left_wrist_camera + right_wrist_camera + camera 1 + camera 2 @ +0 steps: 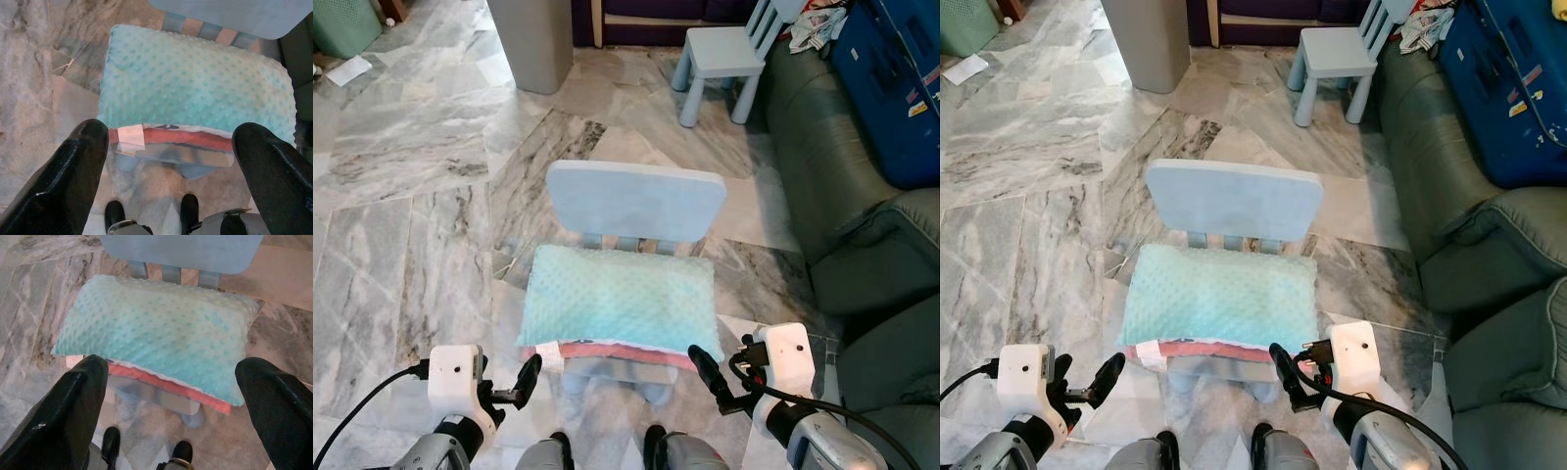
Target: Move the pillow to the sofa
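Even, bright daylight throughout; sharp head views, soft shadows, wrist views blur only at the near fingers (63, 181)

Home living room: grey marble floor (411, 147), dark green sofa (862, 225), two pale-blue kids' chairs (636, 206) (724, 54), blue suitcase (891, 88) on the sofa.

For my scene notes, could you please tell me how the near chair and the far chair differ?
The near chair carries a turquoise pillow on its seat; the far chair has a bare seat. The near chair stands right before the robot, between the left gripper and right gripper, jaws open; the far chair stands farther off, beside the green sofa. Both are pale blue child-type chairs.
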Motion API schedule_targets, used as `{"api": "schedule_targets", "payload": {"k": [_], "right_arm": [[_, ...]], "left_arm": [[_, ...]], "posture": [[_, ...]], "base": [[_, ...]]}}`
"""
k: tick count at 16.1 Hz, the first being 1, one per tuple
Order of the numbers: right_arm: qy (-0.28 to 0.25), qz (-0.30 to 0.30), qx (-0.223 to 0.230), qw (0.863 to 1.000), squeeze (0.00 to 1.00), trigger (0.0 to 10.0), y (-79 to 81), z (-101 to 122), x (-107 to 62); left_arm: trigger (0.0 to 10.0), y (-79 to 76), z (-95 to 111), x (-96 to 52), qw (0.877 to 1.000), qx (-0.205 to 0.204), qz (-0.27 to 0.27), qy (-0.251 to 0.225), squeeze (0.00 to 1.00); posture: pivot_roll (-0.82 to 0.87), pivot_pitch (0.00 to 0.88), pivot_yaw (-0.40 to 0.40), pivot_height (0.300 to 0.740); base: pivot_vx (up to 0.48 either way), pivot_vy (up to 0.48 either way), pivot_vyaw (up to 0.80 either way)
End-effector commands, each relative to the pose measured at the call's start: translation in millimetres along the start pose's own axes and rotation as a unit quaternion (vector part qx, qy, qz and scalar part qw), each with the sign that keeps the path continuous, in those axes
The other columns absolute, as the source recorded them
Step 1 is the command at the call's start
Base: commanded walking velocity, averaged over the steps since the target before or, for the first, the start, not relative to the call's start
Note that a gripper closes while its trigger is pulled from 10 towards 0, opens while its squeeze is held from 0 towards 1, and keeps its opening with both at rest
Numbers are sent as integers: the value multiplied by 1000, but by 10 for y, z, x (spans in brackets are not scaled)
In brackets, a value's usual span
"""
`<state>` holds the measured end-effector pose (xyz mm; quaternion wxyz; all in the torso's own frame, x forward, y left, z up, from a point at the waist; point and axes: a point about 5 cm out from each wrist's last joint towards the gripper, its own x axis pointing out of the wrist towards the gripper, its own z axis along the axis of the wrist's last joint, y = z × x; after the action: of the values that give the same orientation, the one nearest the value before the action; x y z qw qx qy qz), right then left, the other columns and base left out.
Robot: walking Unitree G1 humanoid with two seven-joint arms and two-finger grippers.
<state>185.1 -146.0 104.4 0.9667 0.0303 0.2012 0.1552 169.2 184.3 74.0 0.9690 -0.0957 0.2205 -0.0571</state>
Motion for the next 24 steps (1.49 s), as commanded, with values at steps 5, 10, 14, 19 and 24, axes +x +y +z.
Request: {"api": "schedule_targets", "payload": {"k": [5,10,14,19,24], "right_arm": [[2,3,-3,1000,0,10000,24,-3,-51],[4,4,-16,1000,0,10000,-33,-4,-88],[1,13,-27,1000,0,10000,-35,28,-69],[-5,9,-25,1000,0,10000,-59,57,-35],[-28,22,-23,999,0,10000,-29,109,-22]], "left_arm": [[10000,16,-31,-66,1000,-13,1,10,0],[10000,41,-34,-83,1000,-10,9,12,0],[10000,35,-41,-68,1000,-27,7,12,0],[10000,25,-29,-50,1000,-24,11,7,0],[10000,50,5,-36,1000,-7,29,-3,0]], "posture": [[-35,254,-14,626],[-34,259,-22,561],[-31,252,-33,511],[-35,246,-32,451],[-34,244,-30,401]], "base": [[0,0,0],[0,0,0],[0,0,0],[0,0,0],[0,0,0]]}}
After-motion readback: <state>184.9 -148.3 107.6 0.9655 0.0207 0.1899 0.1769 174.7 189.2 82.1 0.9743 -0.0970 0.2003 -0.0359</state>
